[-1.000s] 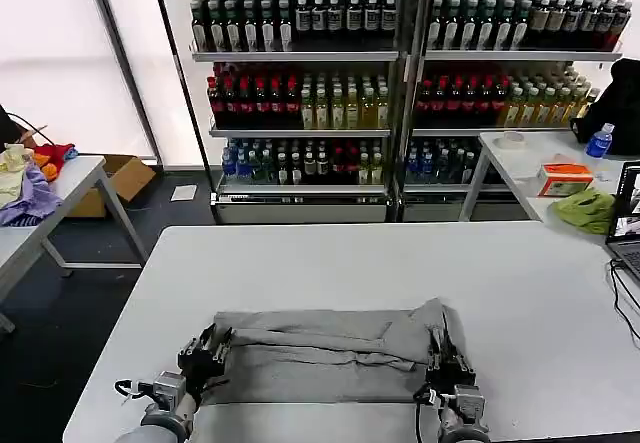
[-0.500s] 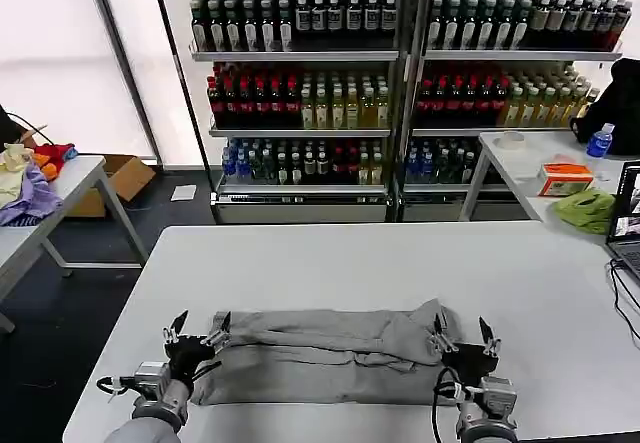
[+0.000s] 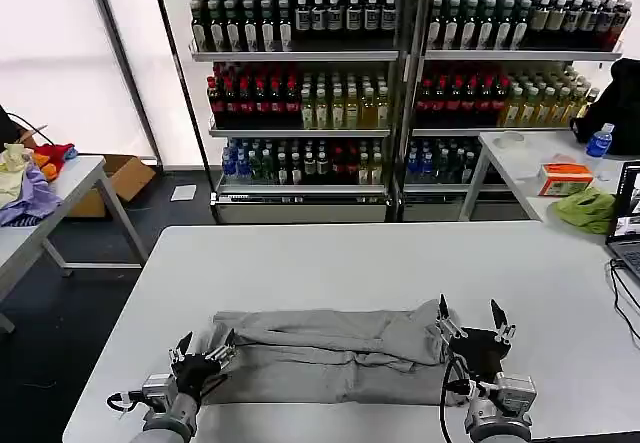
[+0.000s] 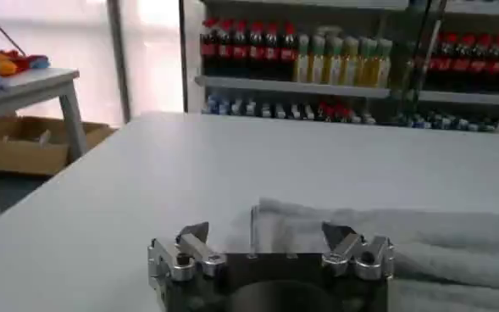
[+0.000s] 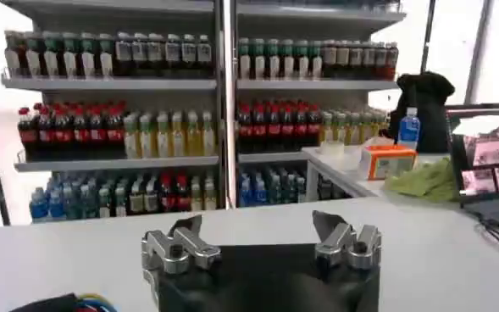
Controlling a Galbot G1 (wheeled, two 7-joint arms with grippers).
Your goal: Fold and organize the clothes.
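A: Shirt [image 3: 325, 353] position? Log it first.

B: Grey shirt lay in a long folded band across the near part of the white table [image 3: 330, 263], running side to side, creased along its length. Its right end bunched up into a small hump. In the left wrist view the cloth [image 4: 385, 233] sat just past the fingers, on the tabletop.

A: Left gripper [image 3: 203, 348]?

B: At the shirt's left end, low over the table. Fingers spread apart, holding nothing. One fingertip stood close to the cloth's corner; contact could not be judged. The left wrist view confirmed the spread: left gripper [image 4: 266, 233] with both tips apart and bare table and the cloth's edge between them.

A: Right gripper [image 3: 470, 315]?

B: Just beyond the shirt's right end, beside the hump, fingers pointing up and wide apart, empty. In the right wrist view, right gripper [image 5: 257, 225] showed the same gap, nothing in it.

A: Surroundings?

B: Shelves of bottles [image 3: 400, 73] stood behind the table. A side table [image 3: 545, 153] on the right carried a lime-green cloth [image 3: 586, 208], an orange box [image 3: 566, 177] and a blue bottle [image 3: 598, 141]. A table at far left held coloured fabrics [image 3: 30, 183].
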